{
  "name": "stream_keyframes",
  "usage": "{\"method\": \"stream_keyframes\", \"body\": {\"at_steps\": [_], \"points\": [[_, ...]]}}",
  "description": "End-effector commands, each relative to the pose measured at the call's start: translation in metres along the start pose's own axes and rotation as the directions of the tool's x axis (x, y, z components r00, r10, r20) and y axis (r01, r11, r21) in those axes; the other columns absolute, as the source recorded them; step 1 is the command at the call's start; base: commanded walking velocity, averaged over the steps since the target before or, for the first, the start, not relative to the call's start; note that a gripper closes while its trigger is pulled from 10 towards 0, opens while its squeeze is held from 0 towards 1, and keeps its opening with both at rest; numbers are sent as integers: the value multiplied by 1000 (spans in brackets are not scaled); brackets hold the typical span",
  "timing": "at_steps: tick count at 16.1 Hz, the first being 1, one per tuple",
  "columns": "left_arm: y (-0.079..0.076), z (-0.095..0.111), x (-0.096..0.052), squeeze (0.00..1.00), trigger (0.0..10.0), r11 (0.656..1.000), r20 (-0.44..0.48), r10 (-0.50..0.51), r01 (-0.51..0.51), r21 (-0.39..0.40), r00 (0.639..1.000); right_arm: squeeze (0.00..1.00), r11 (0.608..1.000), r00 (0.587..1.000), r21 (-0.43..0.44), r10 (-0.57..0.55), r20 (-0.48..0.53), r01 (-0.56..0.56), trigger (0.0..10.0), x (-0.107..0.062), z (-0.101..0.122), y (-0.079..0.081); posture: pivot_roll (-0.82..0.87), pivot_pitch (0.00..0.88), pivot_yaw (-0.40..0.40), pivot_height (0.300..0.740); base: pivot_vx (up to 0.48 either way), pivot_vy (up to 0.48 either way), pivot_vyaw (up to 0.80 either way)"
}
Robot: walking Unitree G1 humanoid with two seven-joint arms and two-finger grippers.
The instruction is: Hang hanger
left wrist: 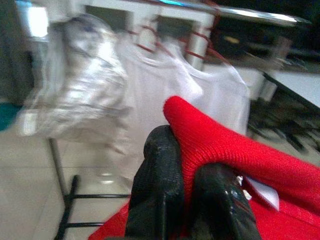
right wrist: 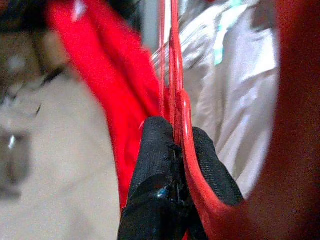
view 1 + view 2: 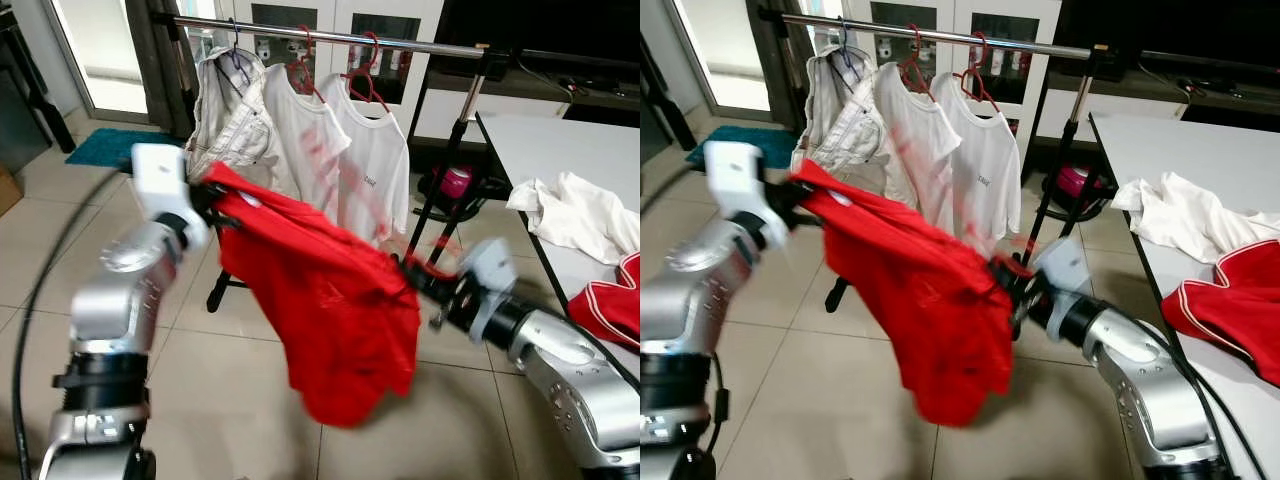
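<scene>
The thin red plastic hanger (image 2: 172, 75) sits outside the big red cloth shirt (image 3: 330, 300), stretched between both arms. The right gripper (image 2: 176, 137) is pinched tight on the hanger. The left gripper (image 1: 182, 185) squeezes the shirt's edge. Lift the hook up to the shiny metal rail (image 3: 330, 35) at twelve o'clock. The hook is blurry and hard to see.

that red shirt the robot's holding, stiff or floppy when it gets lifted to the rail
Probably floppy: the red shirt sags in folds between the left claw and the right claw. Likely light, since pinched edges carry it. The red hanger looks rigid, so it should hold shape.
</scene>
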State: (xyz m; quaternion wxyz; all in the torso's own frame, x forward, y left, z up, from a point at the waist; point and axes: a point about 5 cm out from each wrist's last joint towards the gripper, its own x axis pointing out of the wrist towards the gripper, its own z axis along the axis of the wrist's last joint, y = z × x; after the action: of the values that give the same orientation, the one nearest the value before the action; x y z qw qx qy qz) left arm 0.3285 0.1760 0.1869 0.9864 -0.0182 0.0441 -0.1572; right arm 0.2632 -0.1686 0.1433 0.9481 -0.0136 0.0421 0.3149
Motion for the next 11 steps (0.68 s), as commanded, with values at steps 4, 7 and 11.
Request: {"method": "stream_keyframes", "body": {"at_steps": [4, 7, 11], "points": [[-73, -18, -2, 0, 0, 926, -80, -375, 377, 8, 924, 0, 970, 952, 116, -233, 200, 213, 0, 9, 34, -17, -139, 0, -35, 740, 0, 0, 0], [-83, -16, -8, 0, 0, 901, -65, -433, 434, 1, 899, 0, 947, 926, 96, -320, 198, 307, 0, 10, 35, -24, -136, 0, -24, 740, 0, 0, 0], [-47, -10, -16, 0, 10000, 980, -1, -186, 185, 65, 983, 0, 952, 952, -39, -305, -27, 304, 10000, 6, 7, -15, -121, 0, -17, 740, 0, 0, 0]]}}
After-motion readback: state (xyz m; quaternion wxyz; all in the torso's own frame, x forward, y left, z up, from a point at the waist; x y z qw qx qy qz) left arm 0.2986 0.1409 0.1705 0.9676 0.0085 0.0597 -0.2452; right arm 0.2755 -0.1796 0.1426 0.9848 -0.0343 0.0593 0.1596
